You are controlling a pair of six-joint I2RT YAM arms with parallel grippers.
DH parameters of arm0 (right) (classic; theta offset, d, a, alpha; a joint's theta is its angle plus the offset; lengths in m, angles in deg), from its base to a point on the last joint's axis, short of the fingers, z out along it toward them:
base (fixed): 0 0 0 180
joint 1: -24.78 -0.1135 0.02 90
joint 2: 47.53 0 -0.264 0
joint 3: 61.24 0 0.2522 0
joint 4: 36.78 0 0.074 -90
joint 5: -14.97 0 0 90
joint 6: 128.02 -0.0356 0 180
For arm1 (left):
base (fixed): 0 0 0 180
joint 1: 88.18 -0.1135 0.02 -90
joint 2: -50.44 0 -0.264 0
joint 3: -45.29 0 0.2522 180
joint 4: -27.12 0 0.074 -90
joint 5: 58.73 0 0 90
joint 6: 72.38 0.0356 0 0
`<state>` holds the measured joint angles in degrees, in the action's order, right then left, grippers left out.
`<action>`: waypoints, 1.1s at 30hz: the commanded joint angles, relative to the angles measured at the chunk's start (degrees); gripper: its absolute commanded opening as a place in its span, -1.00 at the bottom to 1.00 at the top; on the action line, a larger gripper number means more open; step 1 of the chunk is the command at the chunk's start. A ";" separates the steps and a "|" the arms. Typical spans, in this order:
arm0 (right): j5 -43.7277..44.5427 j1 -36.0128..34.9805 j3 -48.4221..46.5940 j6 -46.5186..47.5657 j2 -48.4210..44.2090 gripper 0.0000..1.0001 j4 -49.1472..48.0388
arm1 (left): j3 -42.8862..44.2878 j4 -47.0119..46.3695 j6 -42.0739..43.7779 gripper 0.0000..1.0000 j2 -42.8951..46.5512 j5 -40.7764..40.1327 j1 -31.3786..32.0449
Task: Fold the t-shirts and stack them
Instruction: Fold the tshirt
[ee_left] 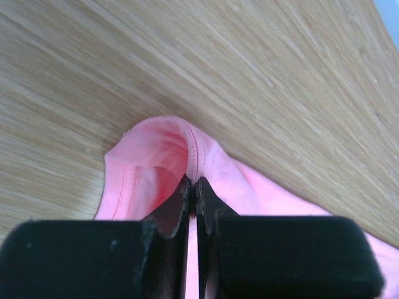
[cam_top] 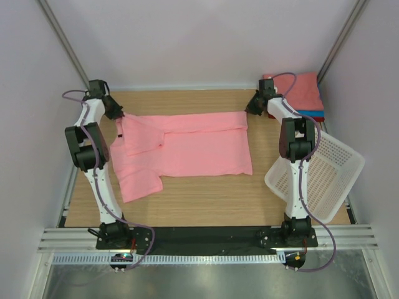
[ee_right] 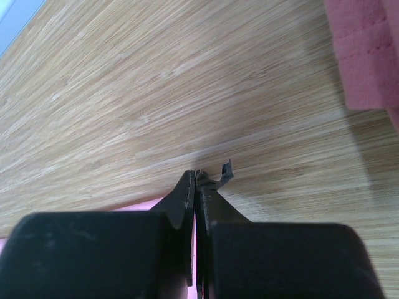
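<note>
While the left gripper (ee_left: 192, 184) is clamping a fold of the salmon-pink cotton t-shirt (cam_top: 199, 149) spread between both grippers, the right gripper (ee_right: 196, 177) is clenching shut at its other corner. Such light, floppy cloth probably wants corner pinches.

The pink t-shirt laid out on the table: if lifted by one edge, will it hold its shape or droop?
Likely floppy: the pink t-shirt bunches into a soft fold where the left gripper pinches it. Probably light: it lies thin and flat. Pushed, it would probably wrinkle.
</note>
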<state>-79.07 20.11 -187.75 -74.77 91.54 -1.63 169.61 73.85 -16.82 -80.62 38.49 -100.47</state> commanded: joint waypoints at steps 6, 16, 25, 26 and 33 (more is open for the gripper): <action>3.77 0.53 0.69 -0.25 -0.55 -0.98 0.94 | -4.21 3.59 -0.19 -0.92 4.41 -4.05 -0.80; 3.77 0.45 0.16 0.36 -0.37 -0.98 1.81 | -3.51 9.12 0.07 -0.84 4.59 -5.82 -1.06; 3.06 0.10 -7.91 1.07 0.60 -0.74 10.59 | -1.23 13.34 -2.04 -0.10 5.73 -6.78 -1.06; 3.76 -0.08 -8.53 0.89 -0.19 -0.52 13.48 | -0.79 15.17 -2.04 -0.06 6.17 -8.44 -1.06; 10.00 -2.44 -8.10 -1.13 -8.01 -0.20 22.73 | -14.37 12.83 -1.34 -0.02 18.64 -14.26 -0.80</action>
<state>-73.10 19.68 -194.88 -75.45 90.92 15.31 160.23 87.77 -18.24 -70.16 27.50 -101.02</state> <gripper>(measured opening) 0.394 0.490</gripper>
